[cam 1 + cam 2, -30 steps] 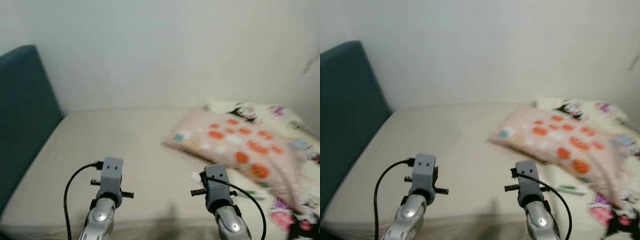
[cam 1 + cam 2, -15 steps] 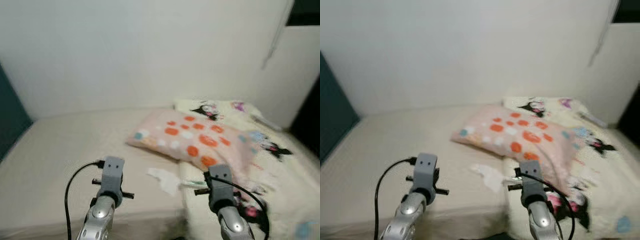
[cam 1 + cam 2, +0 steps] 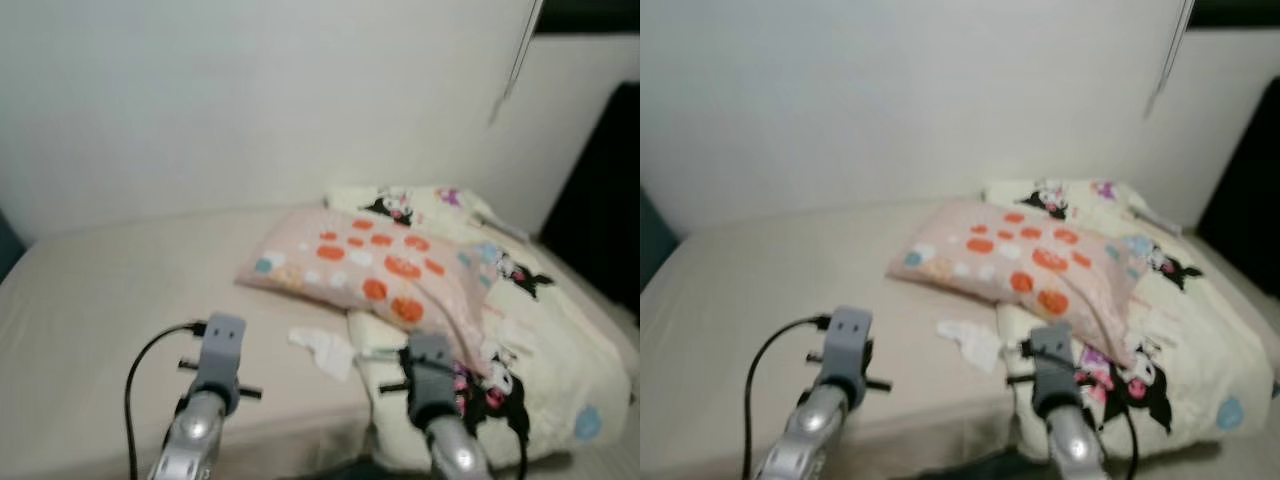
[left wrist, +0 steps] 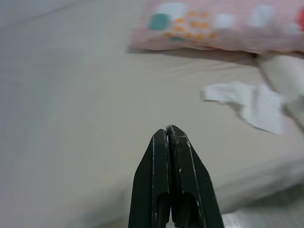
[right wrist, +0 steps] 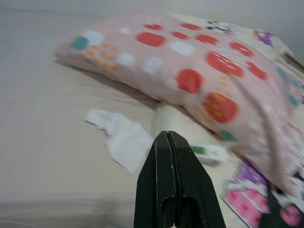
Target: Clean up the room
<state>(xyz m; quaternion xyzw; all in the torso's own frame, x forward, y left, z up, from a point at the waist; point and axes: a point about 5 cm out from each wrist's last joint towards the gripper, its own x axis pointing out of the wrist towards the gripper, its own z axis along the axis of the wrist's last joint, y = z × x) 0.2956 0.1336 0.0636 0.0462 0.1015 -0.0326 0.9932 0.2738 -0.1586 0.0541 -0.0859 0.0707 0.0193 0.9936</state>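
A crumpled white tissue (image 3: 322, 346) lies on the beige bed sheet (image 3: 120, 290), in front of a pink pillow (image 3: 365, 262) with orange and white dots. A small white tube with a green label (image 5: 209, 152) lies beside the tissue, near a cream roll (image 5: 166, 118) at the pillow's edge. My left gripper (image 4: 167, 135) is shut and empty, held above the sheet short of the tissue (image 4: 247, 99). Also shut and empty, my right gripper (image 5: 167, 138) hovers just before the tissue (image 5: 121, 137) and the tube. Both silver arms (image 3: 205, 410) reach in from the bed's near edge.
A cream blanket with black cartoon figures (image 3: 510, 320) covers the bed's right part. A white wall (image 3: 250, 100) stands behind the bed, with a dark opening (image 3: 600, 220) at the far right. A cord (image 3: 512, 70) hangs down the wall. The bed's front edge is close below my arms.
The camera has swung to the right: the teal headboard has almost left the picture and the pillow, blanket and tissue have come toward the middle. Both grippers have moved along at the same height.
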